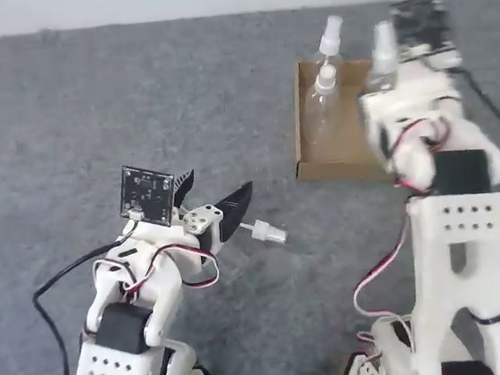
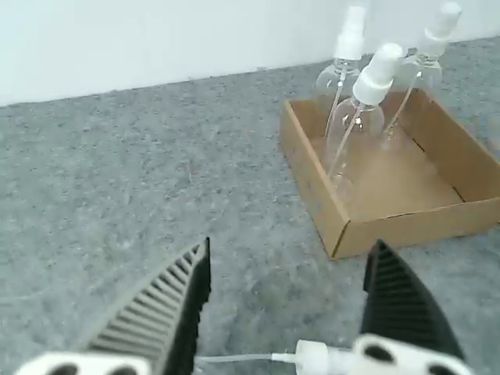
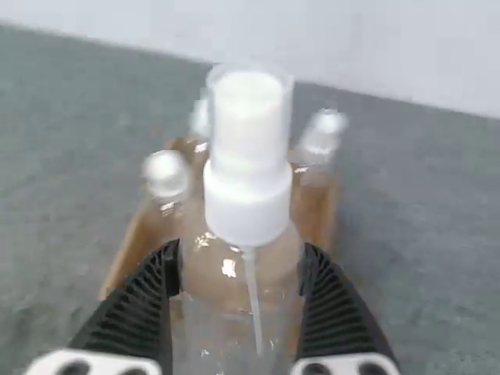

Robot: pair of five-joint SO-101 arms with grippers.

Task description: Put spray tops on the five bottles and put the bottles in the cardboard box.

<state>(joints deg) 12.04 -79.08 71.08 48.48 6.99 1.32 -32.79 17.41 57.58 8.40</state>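
While the left arm crouches low over the worktop (image 1: 91, 105), its end effector (image 2: 293, 251) gapes wide with nothing in its grip, and a loose spray top (image 2: 312, 358) lies flat on the surface just below the jaws. The right arm stands tall, reaching to the cardboard box (image 1: 299, 121); its end effector (image 3: 241, 262) is clamped on the body of a clear bottle (image 3: 248, 180) held upright at the box, though whether it touches the box floor is unclear. This bottle wears a white spray top. Other capped clear bottles (image 2: 355, 117) stand inside the box. Grey carpet-like fabric covers the worktop, with a pale wall (image 2: 117, 39) behind.
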